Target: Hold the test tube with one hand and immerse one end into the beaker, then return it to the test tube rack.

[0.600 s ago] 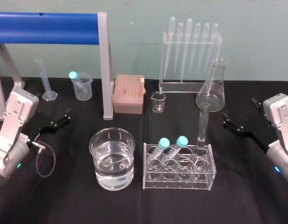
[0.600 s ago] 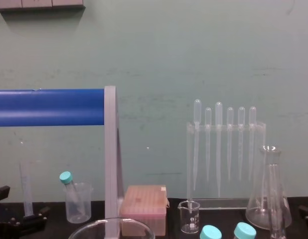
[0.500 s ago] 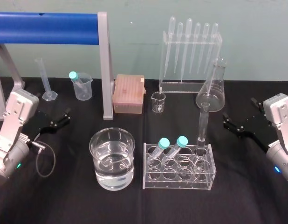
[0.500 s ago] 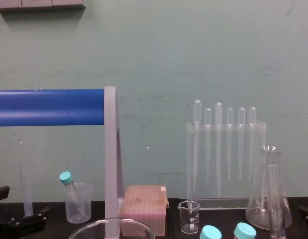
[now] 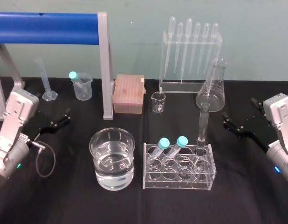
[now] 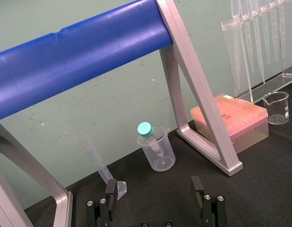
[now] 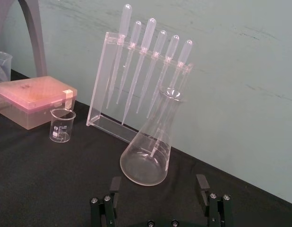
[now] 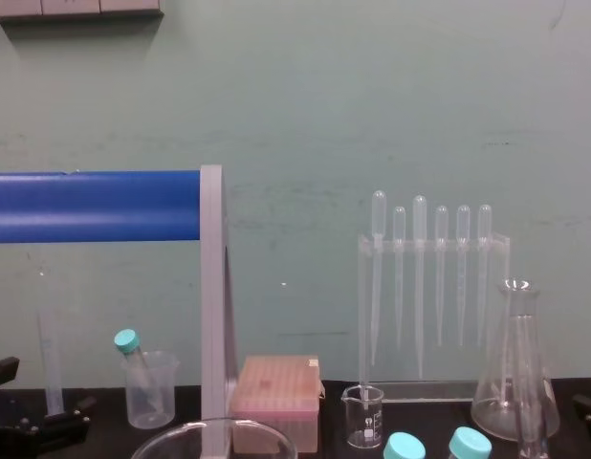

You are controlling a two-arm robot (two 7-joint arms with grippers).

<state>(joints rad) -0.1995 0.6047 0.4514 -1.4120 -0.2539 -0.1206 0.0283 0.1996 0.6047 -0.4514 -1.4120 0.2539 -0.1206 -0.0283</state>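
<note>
Left gripper (image 5: 60,120) at the left edge and right gripper (image 5: 233,126) at the right edge both hang spread, empty. The test tube (image 5: 202,126) stands right of centre in the rack (image 5: 179,183). A skewed pinch could wedge it there or clip the Erlenmeyer flask (image 5: 211,88) above it.

Six pipettes (image 5: 188,32), apparently, three teal-capped tubes (image 5: 163,145) (one apart), one test tube (image 5: 202,123).

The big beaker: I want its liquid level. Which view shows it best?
Head view: the beaker shows whole, roughly half full of clear liquid. The chest view catches just its top at the bottom edge.
</note>
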